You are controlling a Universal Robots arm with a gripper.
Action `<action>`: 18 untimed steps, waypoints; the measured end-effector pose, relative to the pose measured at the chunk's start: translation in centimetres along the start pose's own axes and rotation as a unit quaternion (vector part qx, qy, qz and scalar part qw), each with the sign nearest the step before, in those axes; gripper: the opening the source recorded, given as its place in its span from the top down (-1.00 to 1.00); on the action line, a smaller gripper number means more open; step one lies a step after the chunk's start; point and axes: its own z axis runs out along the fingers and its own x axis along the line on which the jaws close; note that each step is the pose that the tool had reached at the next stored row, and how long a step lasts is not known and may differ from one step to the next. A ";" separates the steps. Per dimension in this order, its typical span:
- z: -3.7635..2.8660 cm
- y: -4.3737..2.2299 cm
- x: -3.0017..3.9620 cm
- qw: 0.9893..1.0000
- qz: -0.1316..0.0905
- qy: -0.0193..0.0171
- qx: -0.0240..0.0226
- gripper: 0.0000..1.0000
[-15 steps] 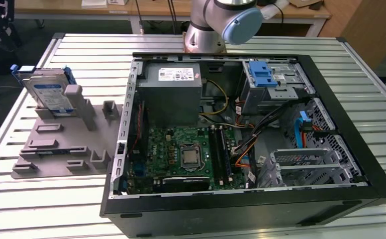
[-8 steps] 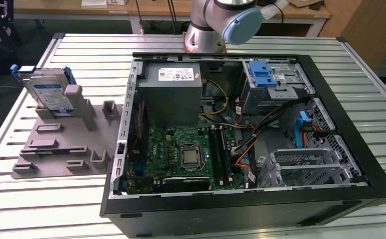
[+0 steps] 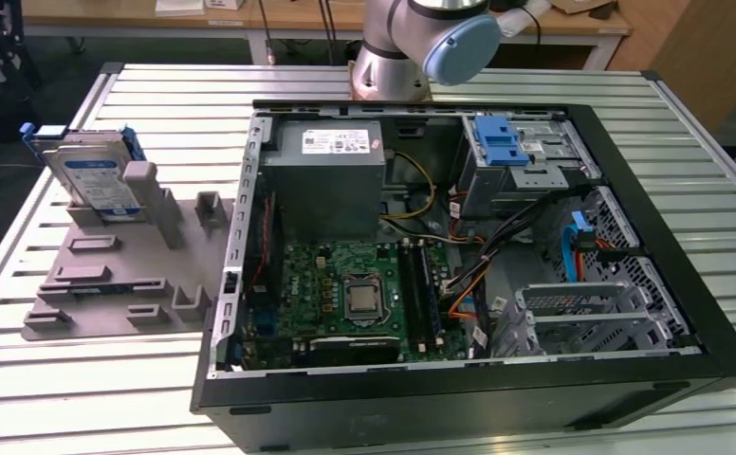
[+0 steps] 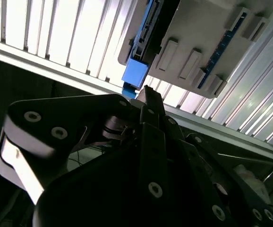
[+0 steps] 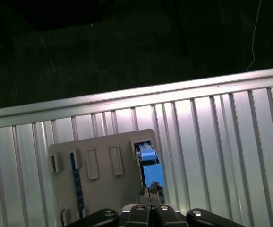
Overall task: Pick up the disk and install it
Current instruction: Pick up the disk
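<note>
Disk: flat silver hard drive with a blue-and-white label and a blue plastic carrier frame. It stands upright on edge in a slot at one corner of a grey holder fixture. In both wrist views its blue frame end faces the camera.

Fixture lies on the slatted metal table, at the exterior view's left of the open computer case. Inside the case, the silver drive cage with a blue latch sits at the far corner.

Gripper: fingertips pressed together, pinching nothing. It hangs over the disk, clear of it.
</note>
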 end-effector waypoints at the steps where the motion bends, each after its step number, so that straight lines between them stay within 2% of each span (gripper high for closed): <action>1: 0.02 0.00 0.00 1.000 -0.009 0.000 0.000 0.79; 4: 0.03 0.00 0.00 1.000 -0.021 0.000 0.000 0.79; 18: 0.04 0.00 0.00 1.000 -0.022 0.000 0.000 0.77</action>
